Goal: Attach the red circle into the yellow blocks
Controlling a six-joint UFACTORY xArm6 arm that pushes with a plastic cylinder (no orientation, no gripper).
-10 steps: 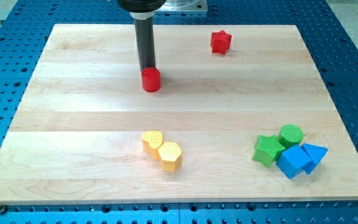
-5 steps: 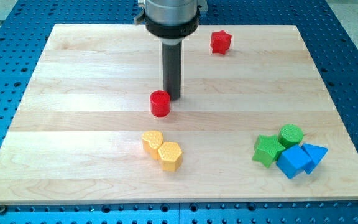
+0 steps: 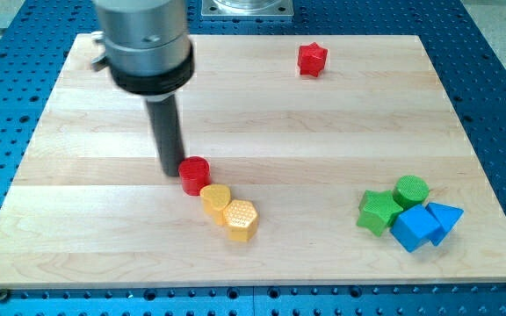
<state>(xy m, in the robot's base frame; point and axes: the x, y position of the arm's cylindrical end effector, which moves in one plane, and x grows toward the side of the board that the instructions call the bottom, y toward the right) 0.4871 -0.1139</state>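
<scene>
The red circle lies near the middle of the wooden board, touching the upper left of the yellow heart-shaped block. The yellow hexagon sits against the heart's lower right. My tip is down at the board just left of the red circle, touching or almost touching it. The rod rises up and to the view's left from there.
A red star-shaped block lies near the view's top right. A cluster at the right holds a green star, a green cylinder, a blue cube and a blue triangle. The blue perforated table surrounds the board.
The red circle has slid down and to the left until it meets the yellow heart. My tip has moved from the circle's upper right to its left side.
</scene>
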